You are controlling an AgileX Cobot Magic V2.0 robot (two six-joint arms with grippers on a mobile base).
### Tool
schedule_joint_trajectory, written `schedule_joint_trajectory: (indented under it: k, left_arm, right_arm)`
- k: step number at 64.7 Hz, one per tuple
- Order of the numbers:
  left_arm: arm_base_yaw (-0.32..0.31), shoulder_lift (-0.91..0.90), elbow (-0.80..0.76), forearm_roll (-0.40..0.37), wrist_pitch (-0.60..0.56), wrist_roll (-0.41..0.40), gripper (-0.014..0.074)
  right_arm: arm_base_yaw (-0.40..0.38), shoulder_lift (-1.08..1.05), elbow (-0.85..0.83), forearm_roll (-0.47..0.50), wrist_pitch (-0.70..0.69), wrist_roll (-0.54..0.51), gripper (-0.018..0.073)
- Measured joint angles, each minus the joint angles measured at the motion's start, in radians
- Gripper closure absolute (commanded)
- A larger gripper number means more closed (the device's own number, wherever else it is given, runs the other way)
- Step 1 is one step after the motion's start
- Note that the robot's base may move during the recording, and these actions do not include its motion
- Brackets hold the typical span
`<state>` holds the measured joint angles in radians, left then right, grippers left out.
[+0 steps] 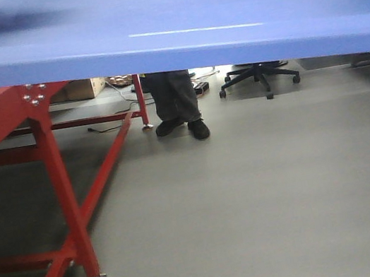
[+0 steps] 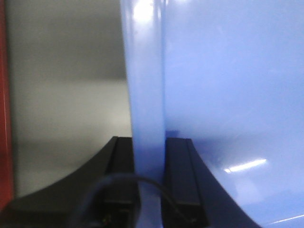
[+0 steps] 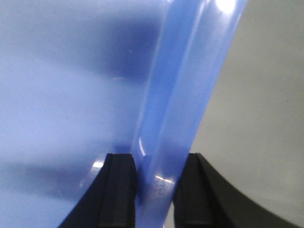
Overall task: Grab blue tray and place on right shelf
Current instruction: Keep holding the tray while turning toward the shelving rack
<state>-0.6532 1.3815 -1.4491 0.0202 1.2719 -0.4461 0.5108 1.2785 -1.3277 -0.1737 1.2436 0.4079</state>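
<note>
left gripper: both fingers clamped across the rim of the blue tray, one pad inside the lip and one outside. the tray floor runs off to the right of the fingers in the left wrist view. grey floor and a strip of red lie beyond the rim.

right gripper: same pinch on the opposite rim, jaws closed on the lip. here the tray floor runs off to the left and bare floor sits past the edge.

so it's a two-arm hold with the tray spanning between the grippers. in the front view it fills the whole top of the frame, roughly level, front lip facing the camera, with open floor under it. its left end sits over the corner of the red-framed table; can't tell if it touches.

step, my read: grasp done, tray lifted, now in the carry phase. placement not started, and only an edge of what looks like the right shelf shows, at the right of the front view.

next move needs:
- swing or drive right until the shelf is in clear view
- move both arms together so the spacing holds and the rim doesn't twist out of the pinch
- hold the tray level and clear the table corner first

watch out: person's legs and an office chair stand behind the tray, across the floor.
</note>
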Motion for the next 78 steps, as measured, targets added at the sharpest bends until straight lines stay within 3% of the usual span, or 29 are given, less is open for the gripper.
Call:
schedule_joint_trajectory:
  k: [78]
  left_arm:
    - [0.000, 0.000, 0.000, -0.004, 0.000, 0.000, 0.0645]
  right_arm:
    - [0.000, 0.000, 0.000, 0.000, 0.000, 0.000, 0.0503]
